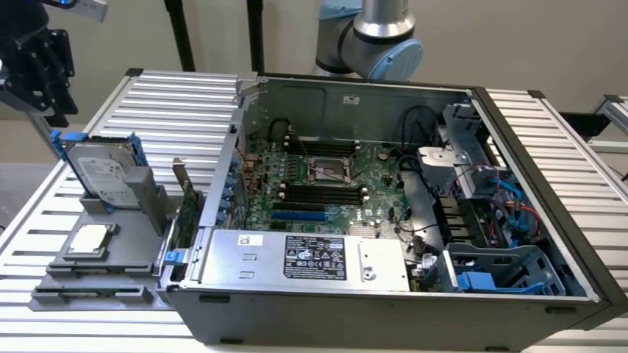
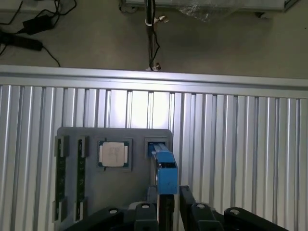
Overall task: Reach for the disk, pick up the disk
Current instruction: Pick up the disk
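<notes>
We see the gripper (image 1: 51, 99) up high at the exterior view's left, over the edge of the table (image 1: 176, 103). It hangs in the air above the disk (image 1: 103, 173) and does not touch it.

The disk stands on its edge in a grey holder (image 1: 137, 261) and leans back a bit. Its white label faces us. A blue frame (image 1: 138, 149) goes round its sides. The holder lies on the table, just beside the big open computer (image 1: 393, 323), on the exterior view's left of it.

In the wrist view we look straight down on the disk (image 2: 166, 171). We see its thin edge with the blue frame. The gripper (image 2: 168, 208) has two black fingers (image 2: 145, 211). They are apart, and the disk's edge shows between them. So the gripper is partly open and holds nothing.

A small square silver chip (image 1: 90, 239) lies flat in the holder, near the disk but not touching it. In the wrist view the chip (image 2: 114, 155) sits between the disk and two long green strips (image 2: 60, 178) that lie in slots of the holder (image 2: 120, 190).

Past the ribbed table (image 2: 240, 144) we see the floor with black cables (image 2: 29, 29).

Inside the computer there is a green board (image 1: 334, 176). A silver box (image 1: 304, 257) with a black label sits near the front. The arm (image 1: 383, 37) stands behind the computer.
</notes>
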`<state>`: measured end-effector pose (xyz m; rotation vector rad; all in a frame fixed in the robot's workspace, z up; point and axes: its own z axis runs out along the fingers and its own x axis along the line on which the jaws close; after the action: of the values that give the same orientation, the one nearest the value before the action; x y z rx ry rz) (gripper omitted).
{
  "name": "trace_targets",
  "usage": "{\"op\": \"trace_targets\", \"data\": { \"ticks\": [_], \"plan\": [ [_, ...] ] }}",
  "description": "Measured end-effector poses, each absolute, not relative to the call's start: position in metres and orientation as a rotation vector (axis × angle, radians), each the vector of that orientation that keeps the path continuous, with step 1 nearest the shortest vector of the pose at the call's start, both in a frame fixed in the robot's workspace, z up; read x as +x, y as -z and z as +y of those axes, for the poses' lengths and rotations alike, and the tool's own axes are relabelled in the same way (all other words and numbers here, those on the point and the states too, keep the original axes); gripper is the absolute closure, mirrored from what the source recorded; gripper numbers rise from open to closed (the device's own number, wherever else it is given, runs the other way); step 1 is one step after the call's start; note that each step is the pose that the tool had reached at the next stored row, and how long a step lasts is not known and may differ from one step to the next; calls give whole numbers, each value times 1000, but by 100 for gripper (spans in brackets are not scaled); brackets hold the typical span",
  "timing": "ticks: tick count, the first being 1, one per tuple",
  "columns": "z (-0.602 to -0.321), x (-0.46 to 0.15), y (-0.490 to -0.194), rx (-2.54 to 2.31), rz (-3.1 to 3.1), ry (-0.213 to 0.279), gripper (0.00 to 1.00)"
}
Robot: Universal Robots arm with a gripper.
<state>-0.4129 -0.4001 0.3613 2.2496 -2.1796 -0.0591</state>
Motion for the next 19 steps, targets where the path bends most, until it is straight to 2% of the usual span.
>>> {"op": "trace_targets", "data": {
  "ticks": [1,4,5,19],
  "plan": [
    [-400,-413,-359,2250,-2180,59,58],
    [-400,-413,-354,2250,-2180,59,52],
    [-400,-413,-352,2250,-2180,59,46],
    [-399,-413,-327,2250,-2180,59,46]
  ]
}}
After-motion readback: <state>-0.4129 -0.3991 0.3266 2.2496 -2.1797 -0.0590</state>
